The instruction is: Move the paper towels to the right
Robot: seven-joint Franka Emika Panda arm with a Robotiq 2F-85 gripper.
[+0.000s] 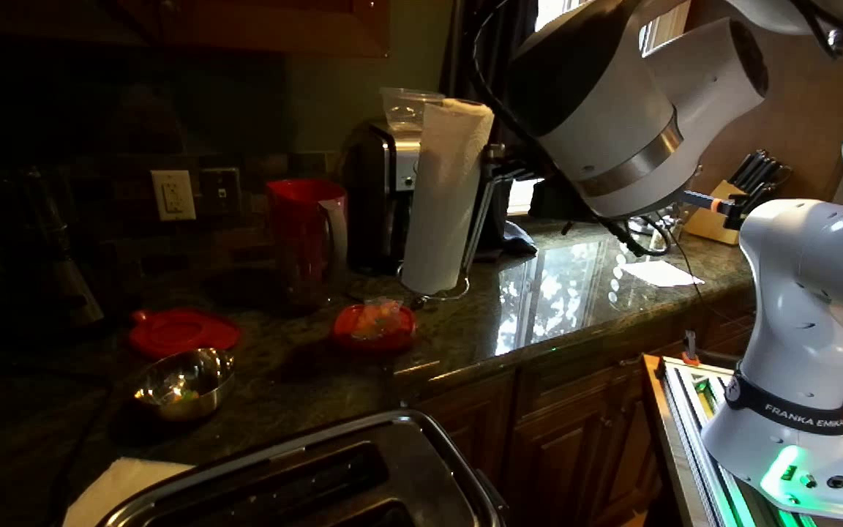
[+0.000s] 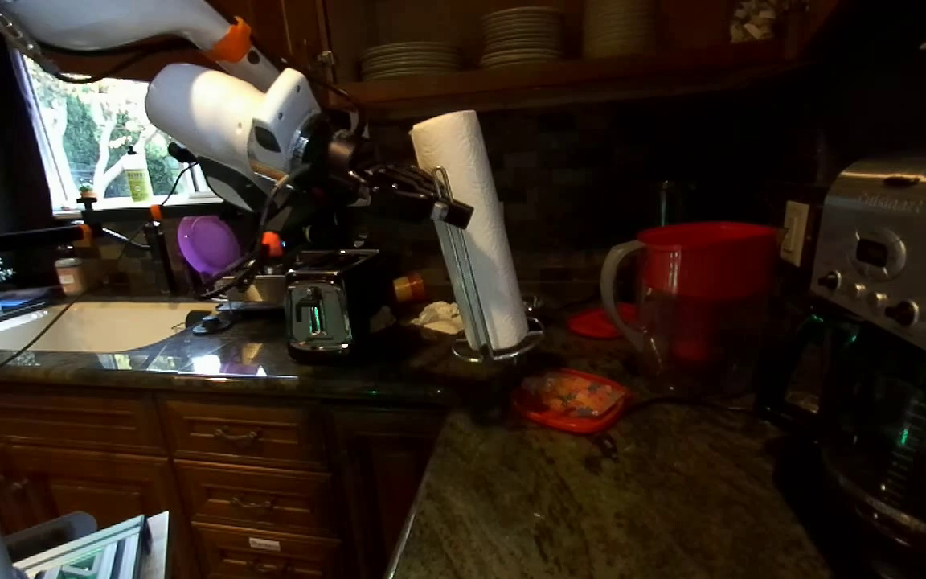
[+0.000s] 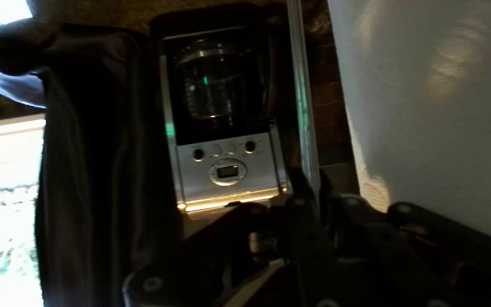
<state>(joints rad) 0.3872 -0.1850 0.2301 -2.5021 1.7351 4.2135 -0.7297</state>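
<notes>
The paper towels [image 1: 445, 197] are a white roll on a metal wire holder. The roll [image 2: 483, 241] leans in both exterior views, its top toward the arm. In the wrist view the roll [image 3: 424, 106] fills the right side. My gripper [image 2: 448, 201] is beside the roll, shut on the holder's metal side rod [image 2: 459, 273]. In the wrist view the rod [image 3: 305, 106] runs down between the dark fingertips [image 3: 318, 187]. The holder's ring base [image 1: 443, 294] is at the counter; I cannot tell whether all of it touches.
A coffee maker [image 1: 405, 165] stands close behind the roll, a clear tub [image 1: 401, 110] on top. A red pitcher [image 2: 704, 281], a red lid with wrapped sweets [image 2: 571, 398], a toaster [image 2: 322, 314], a metal bowl [image 1: 186, 384] and a knife block [image 1: 718, 212] are on the counter.
</notes>
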